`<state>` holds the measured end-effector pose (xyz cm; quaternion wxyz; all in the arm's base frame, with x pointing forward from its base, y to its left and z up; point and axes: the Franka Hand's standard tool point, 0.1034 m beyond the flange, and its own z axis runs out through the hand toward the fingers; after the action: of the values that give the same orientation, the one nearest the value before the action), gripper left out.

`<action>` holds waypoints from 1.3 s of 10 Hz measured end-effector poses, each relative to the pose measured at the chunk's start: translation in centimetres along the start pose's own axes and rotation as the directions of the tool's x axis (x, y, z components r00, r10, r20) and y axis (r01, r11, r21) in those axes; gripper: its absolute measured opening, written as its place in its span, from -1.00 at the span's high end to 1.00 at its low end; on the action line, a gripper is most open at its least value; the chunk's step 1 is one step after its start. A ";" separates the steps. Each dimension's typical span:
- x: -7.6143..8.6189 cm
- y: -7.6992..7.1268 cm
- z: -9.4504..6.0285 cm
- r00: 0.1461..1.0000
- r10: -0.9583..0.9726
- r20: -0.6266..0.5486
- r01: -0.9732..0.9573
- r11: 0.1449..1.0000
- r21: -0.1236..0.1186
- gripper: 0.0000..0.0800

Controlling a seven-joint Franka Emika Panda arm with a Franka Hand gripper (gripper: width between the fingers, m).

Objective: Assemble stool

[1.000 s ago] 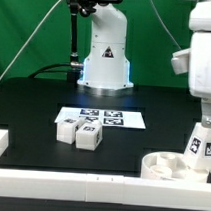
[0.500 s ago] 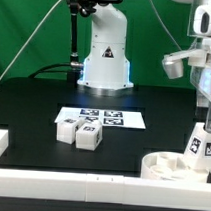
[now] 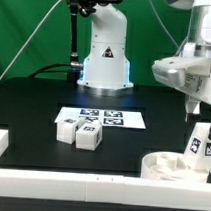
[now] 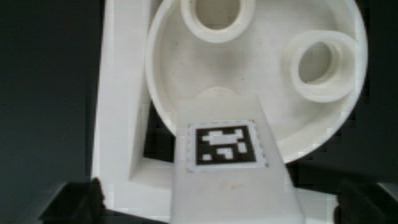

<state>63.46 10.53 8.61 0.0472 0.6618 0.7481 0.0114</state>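
The round white seat (image 3: 168, 166) lies at the exterior view's right front, against the border rail. One tagged leg (image 3: 200, 144) stands upright in it. My gripper (image 3: 196, 110) hangs just above that leg's top, jaws apart and holding nothing. In the wrist view the leg (image 4: 222, 145) rises from the seat (image 4: 231, 85) between my dark fingers (image 4: 75, 200), with a gap on each side. Two round sockets (image 4: 320, 62) in the seat are empty. Two more legs (image 3: 67, 131) (image 3: 89, 137) lie side by side near the table's middle.
The marker board (image 3: 101, 118) lies flat behind the two loose legs. A white border rail (image 3: 79, 182) runs along the front, with a short piece (image 3: 0, 140) at the exterior view's left. The rail also shows beside the seat (image 4: 125, 90). The arm's base (image 3: 104, 58) stands at the back.
My gripper has moved down toward the standing leg and shifted slightly toward the exterior view's left. The leg stays upright in the seat. The loose legs have not moved.
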 end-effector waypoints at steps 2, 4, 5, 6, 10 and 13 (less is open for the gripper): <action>-0.1 -0.2 0.4 1.000 0.009 0.000 -0.009 1.000 0.006 -0.62; 0.0 -0.2 0.4 1.000 0.017 0.000 -0.017 1.000 0.007 -0.32; -0.1 -0.2 0.4 1.000 0.019 0.000 -0.019 1.000 0.007 0.02; -0.2 -0.2 0.4 1.000 0.020 0.000 -0.020 1.000 0.007 0.02; -0.3 -0.2 0.4 0.998 0.065 0.000 -0.065 0.998 0.007 0.15; -0.5 -0.4 0.5 0.919 0.394 0.007 -0.394 0.919 0.014 0.15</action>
<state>63.18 9.99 8.10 0.0406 0.7991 0.5996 0.0138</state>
